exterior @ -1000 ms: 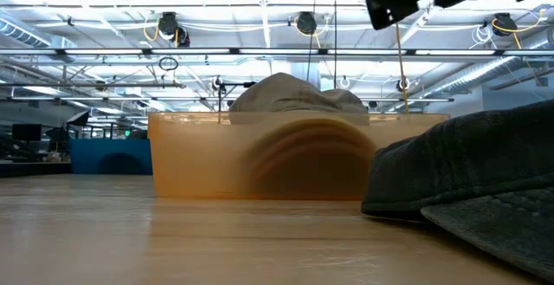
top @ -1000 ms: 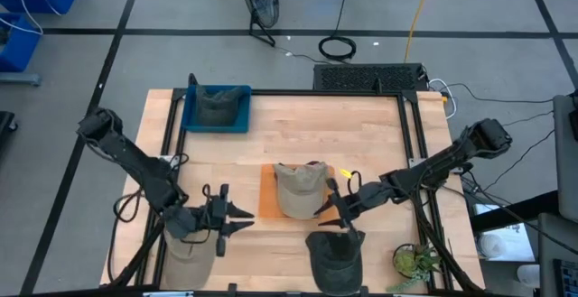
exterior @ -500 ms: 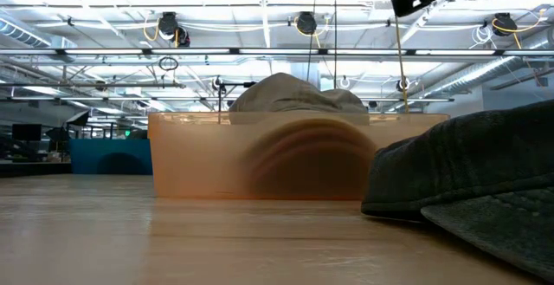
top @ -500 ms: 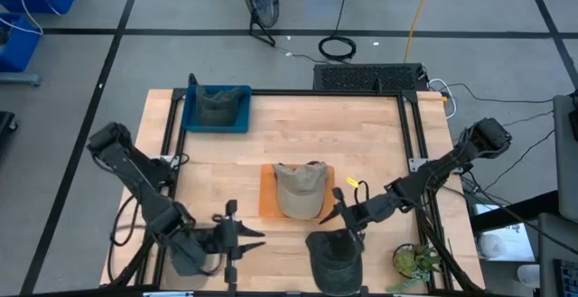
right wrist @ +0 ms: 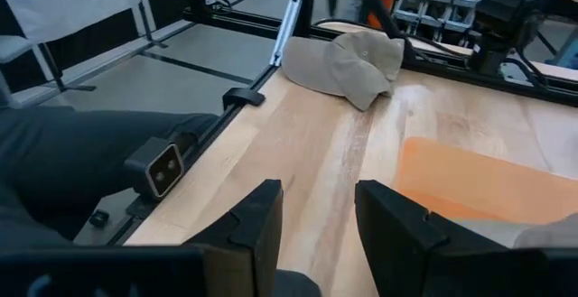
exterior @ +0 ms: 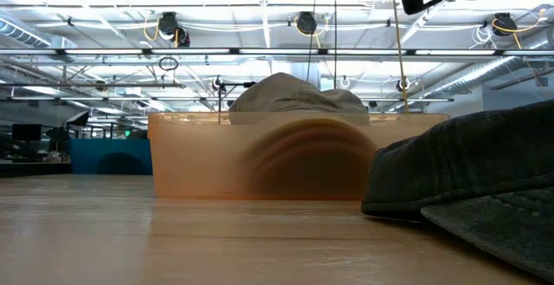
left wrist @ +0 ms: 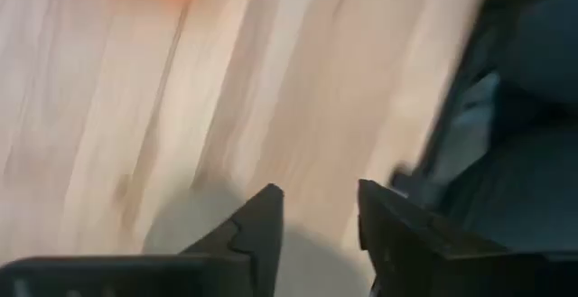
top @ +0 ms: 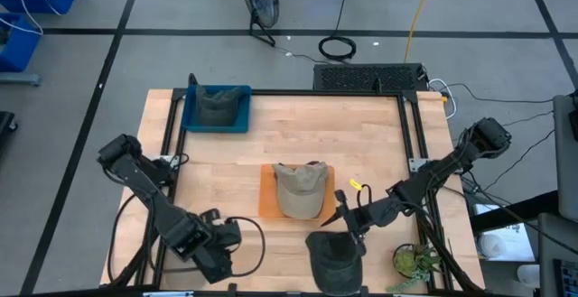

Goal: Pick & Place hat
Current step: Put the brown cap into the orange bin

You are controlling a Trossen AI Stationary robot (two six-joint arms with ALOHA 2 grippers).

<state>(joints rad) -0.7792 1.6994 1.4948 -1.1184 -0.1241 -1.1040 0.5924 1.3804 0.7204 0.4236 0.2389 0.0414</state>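
While your right hand [top: 348, 227] hovers fingers apart, holding nothing, just above the dark hat [top: 332, 263] at the worktop [top: 361, 134] front edge | left hand [left wrist: 318, 220] parted, empty, near front-left corner | tan hat [top: 298, 189] fills orange tray [top: 267, 198] | risk: a brim-only pinch lets the hat sag or slip.

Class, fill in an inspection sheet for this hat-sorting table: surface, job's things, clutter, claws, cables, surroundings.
Surface: wooden table, dark frame rails.
Job's things: tan hat in orange tray; green hat in blue tray; dark hat at the near edge; another tan hat by the left rail.
Clutter: potted plant at the near right corner.
Claws: left claw open, empty; right claw open, empty, over the dark hat.
Cables: black coil, yellow cable on the floor.
Surroundings: blue bins.
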